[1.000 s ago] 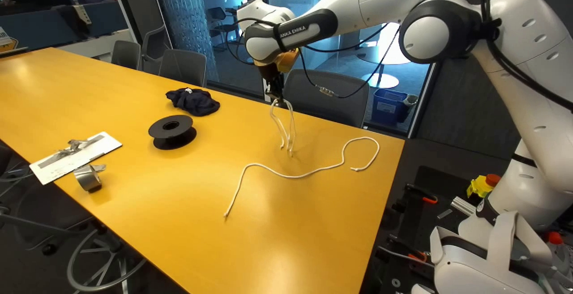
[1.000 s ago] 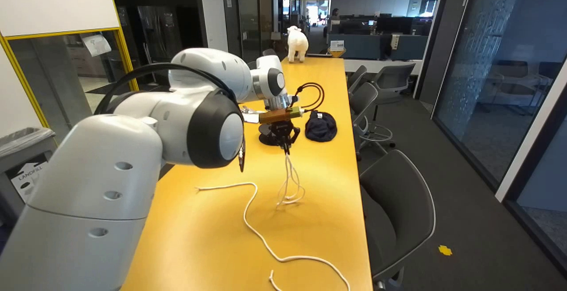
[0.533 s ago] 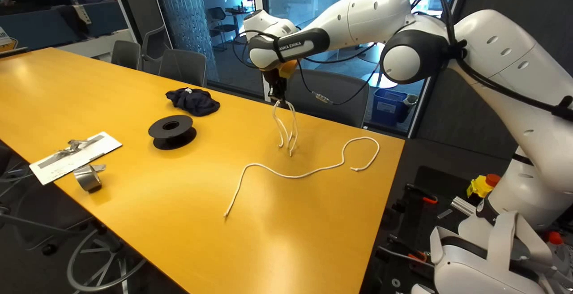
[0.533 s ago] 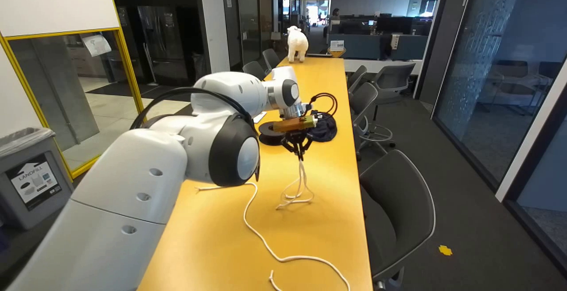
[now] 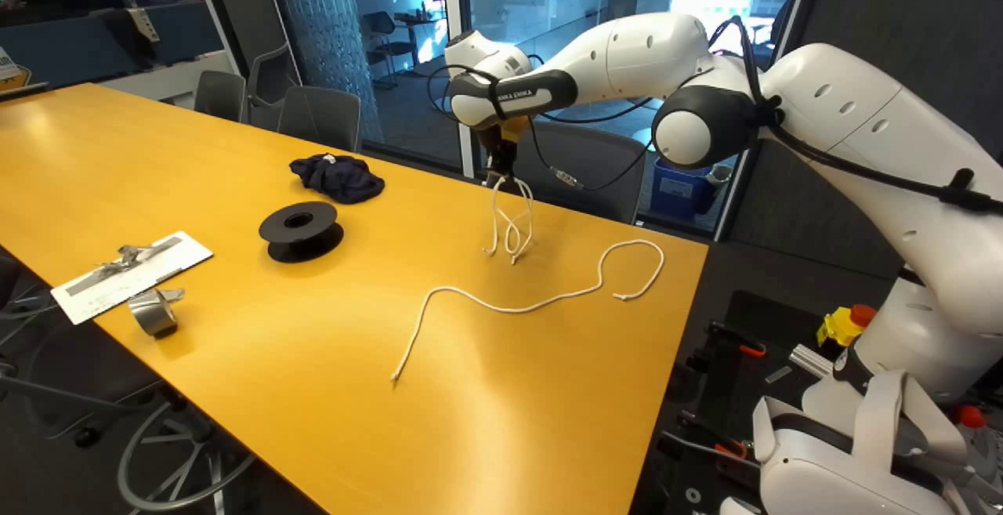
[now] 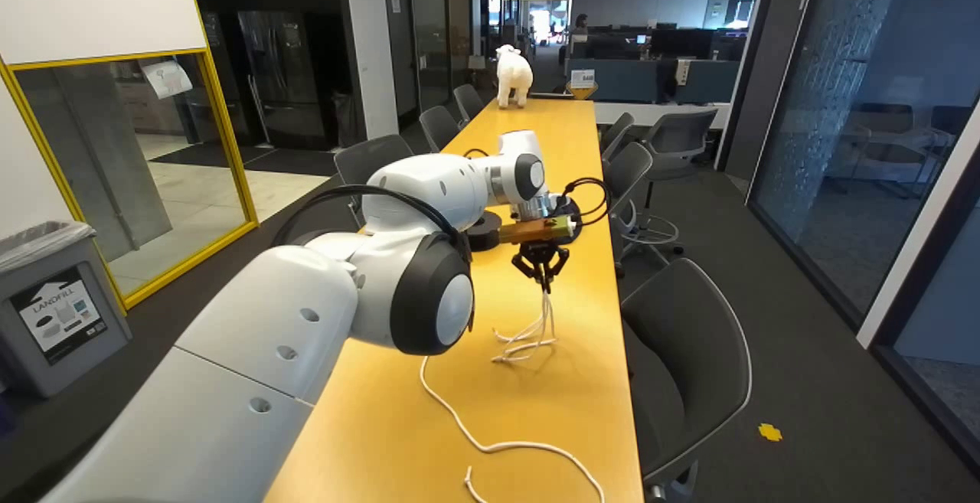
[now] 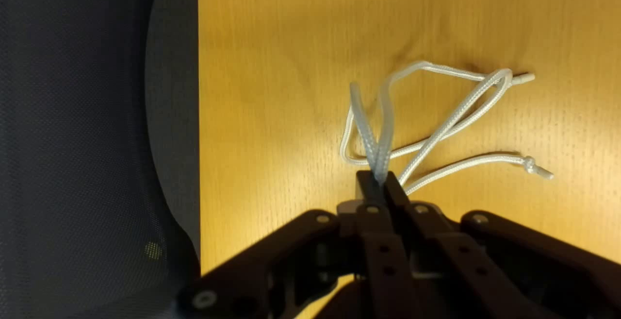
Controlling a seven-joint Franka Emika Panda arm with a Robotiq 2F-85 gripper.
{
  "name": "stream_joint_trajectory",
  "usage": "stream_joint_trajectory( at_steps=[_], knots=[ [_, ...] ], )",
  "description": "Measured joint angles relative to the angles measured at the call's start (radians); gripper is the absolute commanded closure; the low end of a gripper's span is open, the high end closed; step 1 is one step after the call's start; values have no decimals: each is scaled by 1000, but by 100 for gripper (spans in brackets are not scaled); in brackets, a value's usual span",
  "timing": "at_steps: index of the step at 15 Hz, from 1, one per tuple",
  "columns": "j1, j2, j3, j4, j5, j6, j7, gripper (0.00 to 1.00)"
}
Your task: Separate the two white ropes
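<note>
One white rope (image 7: 440,135) in hand (image 7: 382,181)

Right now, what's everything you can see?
Table: 1, yellow, centre
Held rope: 1, white, hanging from end effector
Loose rope: 1, white, on table
Spool: 1, black, on table
Cloth bundle: 1, navy, near spool
Tape roll: 1, silver, on table
Flat board: 1, white, by tape roll
Sheep figure: 1, white, table's far end
Chairs: 6+, grey, around table
Landfill bin: 1, grey, floor
Blue bin: 1, blue, floor
Yellow patch: 1, yellow, floor
Headset: 1, white, near robot arm
Distant clutter: uncounted, colours unclear, background
Robot arm: 1, white, over table
End effector: 1, black, shut on held rope
</note>
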Motion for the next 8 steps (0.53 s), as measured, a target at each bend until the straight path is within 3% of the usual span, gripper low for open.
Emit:
stream_joint_trajectory(
  at_steps=[1,2,3,8],
  knots=[
    [-4,14,0,14,1,-5,0,98],
    [-8,27,0,29,2,-11,0,70],
    [-11,40,0,42,3,-17,0,70],
    [-24,87,1,99,9,-58,0,33]
  ],
)
